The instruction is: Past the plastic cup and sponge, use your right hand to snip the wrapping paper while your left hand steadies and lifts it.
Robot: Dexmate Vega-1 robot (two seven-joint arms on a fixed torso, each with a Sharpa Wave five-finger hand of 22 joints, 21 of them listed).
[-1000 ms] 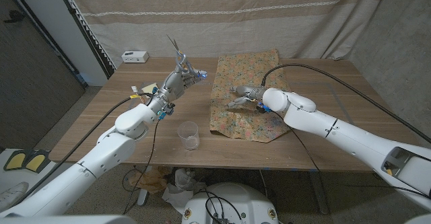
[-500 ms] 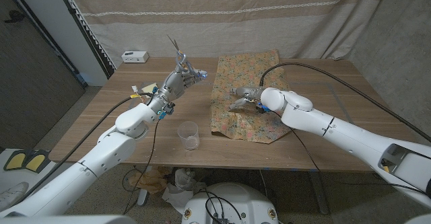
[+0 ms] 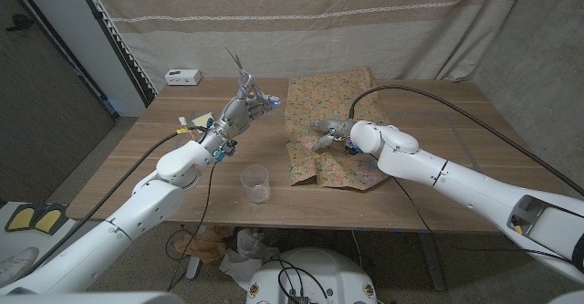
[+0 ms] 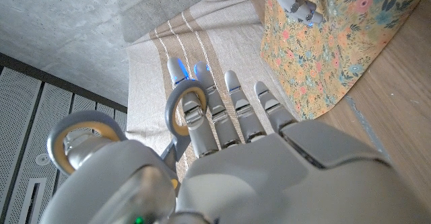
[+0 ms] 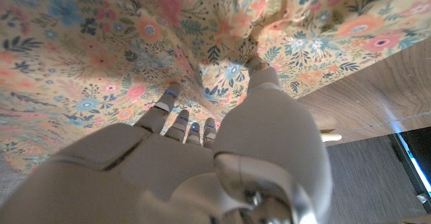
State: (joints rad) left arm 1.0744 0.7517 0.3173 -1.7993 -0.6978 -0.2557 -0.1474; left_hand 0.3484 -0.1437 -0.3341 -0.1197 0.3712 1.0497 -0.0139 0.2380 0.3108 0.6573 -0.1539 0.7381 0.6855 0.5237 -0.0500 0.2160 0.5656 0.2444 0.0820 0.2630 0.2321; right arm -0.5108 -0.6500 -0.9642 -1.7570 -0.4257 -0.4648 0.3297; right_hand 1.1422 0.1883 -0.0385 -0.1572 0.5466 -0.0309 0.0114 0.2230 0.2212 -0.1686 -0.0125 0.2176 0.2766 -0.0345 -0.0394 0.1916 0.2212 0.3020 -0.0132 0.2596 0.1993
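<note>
Head view, going left to right: the left hand sits up in the upper middle-left of the frame, well off the table, fingers through the handles of the scissors with the blades pointing up. So it's the left hand holding the cutter, not the right like the task says. It hasn't budged over the last second. Below it, near the front edge, the plastic cup stands upright by itself, same spot as before.

Right of centre, the wrapping paper lies across the table, and that's what has changed: the right hand has slid a bit toward frame left, and the paper's near part has bunched up and pulled in with it, its front corner now sitting shorter. From the right wrist view the fingers look spread and pressed into the floral sheet, so I'd call it not yet gripping the paper.

My guess is the roles are swapped: right steadies and lifts, left snips. No cut yet.
</note>
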